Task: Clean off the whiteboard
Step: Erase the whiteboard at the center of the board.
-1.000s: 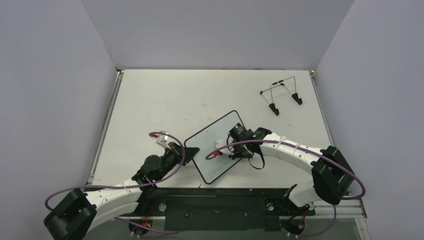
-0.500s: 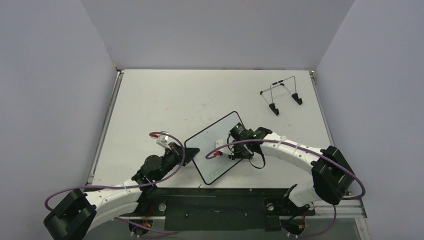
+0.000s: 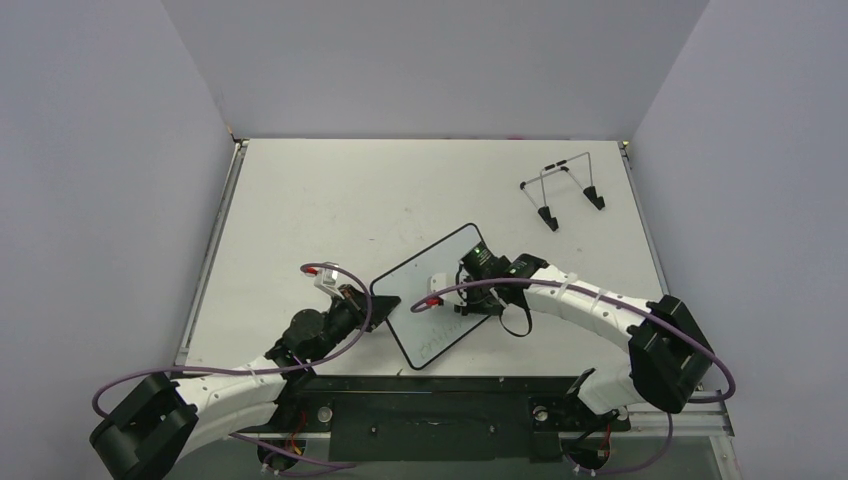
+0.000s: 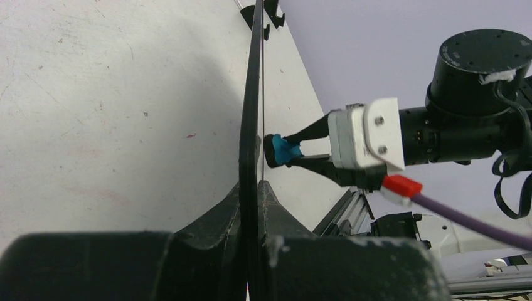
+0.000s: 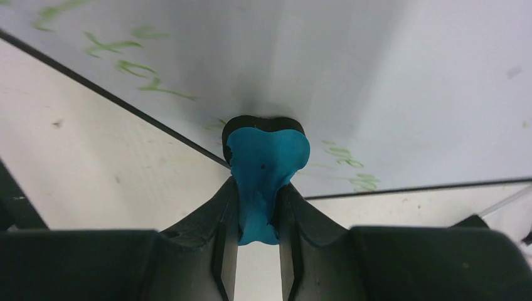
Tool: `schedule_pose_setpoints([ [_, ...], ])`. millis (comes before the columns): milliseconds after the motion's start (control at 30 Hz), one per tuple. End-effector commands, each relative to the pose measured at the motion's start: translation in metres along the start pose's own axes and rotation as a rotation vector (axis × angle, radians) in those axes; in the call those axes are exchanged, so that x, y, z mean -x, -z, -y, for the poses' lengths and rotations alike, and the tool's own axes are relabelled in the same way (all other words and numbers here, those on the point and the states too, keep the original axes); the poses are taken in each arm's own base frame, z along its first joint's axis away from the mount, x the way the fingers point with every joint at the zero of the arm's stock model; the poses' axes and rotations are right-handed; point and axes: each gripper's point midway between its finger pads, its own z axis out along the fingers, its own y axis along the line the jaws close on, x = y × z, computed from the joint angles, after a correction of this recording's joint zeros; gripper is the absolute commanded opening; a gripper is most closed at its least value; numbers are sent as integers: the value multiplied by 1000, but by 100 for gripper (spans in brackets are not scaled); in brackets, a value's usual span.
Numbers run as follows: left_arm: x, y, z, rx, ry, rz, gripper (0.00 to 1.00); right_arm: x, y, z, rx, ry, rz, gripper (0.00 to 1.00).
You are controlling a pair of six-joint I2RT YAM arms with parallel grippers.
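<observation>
The whiteboard (image 3: 425,272) is held tilted on the table, its left corner clamped by my shut left gripper (image 3: 380,306). In the left wrist view the board shows edge-on (image 4: 253,94) between my left gripper's (image 4: 257,188) jaws. My right gripper (image 3: 452,292) is shut on the blue eraser (image 5: 266,163), whose head presses against the board's face (image 5: 313,63) near its lower rim. Green handwriting (image 5: 125,59) remains left and right of the eraser. The eraser also shows in the left wrist view (image 4: 287,150), touching the board.
A thin wire stand (image 3: 562,188) with black feet stands at the far right of the table. The table's near edge and the metal rail (image 3: 440,385) lie just below the board. Purple cables loop from both arms.
My right gripper with the eraser has shifted slightly up the board, toward the far side. The left gripper and the board have barely moved.
</observation>
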Motion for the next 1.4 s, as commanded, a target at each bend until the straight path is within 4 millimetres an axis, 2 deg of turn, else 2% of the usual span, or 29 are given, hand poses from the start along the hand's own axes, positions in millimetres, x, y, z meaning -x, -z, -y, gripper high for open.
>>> schedule_pose_setpoints([
  [0, 38, -5, 59, -196, 26, 115, 0, 22, 8, -2, -13, 43, 64, 0],
  [67, 37, -5, 57, -193, 28, 116, 0, 16, 9, 17, -108, -15, 40, 0],
  [167, 37, -5, 58, -193, 28, 114, 0, -6, 10, 48, -241, -125, -33, 0],
  [233, 37, -6, 59, -195, 27, 111, 0, -16, 10, 56, -276, -150, -71, 0],
  [333, 36, -6, 59, -198, 26, 108, 0, -10, 10, 46, -229, -109, -50, 0],
  [433, 36, -6, 59, -197, 21, 107, 0, 17, 11, 5, -46, 26, 58, 0],
  [500, 36, -6, 60, -201, 20, 105, 0, 27, 13, -6, 13, 49, 105, 0],
  [533, 36, -6, 61, -203, 20, 104, 0, 31, 14, -3, 5, 44, 121, 0],
  [567, 36, -6, 60, -202, 21, 103, 0, 28, 14, 4, -32, 9, 105, 0],
  [600, 36, -6, 60, -202, 21, 103, 0, 24, 14, 20, -112, -21, 84, 0],
  [633, 36, -6, 60, -202, 21, 105, 0, 16, 14, 31, -156, -82, 64, 0],
  [667, 36, -6, 60, -200, 22, 104, 0, 4, 16, 50, -240, -133, 25, 0],
  [733, 35, -7, 60, -200, 23, 100, 0, -11, 16, 63, -291, -202, -18, 0],
  [833, 35, -9, 60, -202, 25, 100, 0, -13, 14, 57, -270, -171, -30, 0],
  [1000, 36, -10, 61, -202, 24, 102, 0, 18, 13, 2, -13, 27, 83, 0],
  [1033, 36, -10, 61, -202, 23, 102, 0, 20, 13, 0, -1, 32, 92, 0],
  [1100, 36, -10, 60, -201, 23, 101, 0, 17, 12, 8, -41, 1, 74, 0],
  [1167, 36, -10, 61, -202, 24, 103, 0, 5, 14, 40, -196, -79, 17, 0],
  [1233, 35, -10, 62, -210, 23, 93, 0, -15, 15, 62, -311, -157, -64, 0],
  [1300, 33, -10, 64, -216, 20, 83, 0, -28, 17, 73, -357, -210, -101, 0],
  [1367, 32, -10, 64, -218, 20, 80, 0, -28, 14, 67, -322, -206, -97, 0],
])
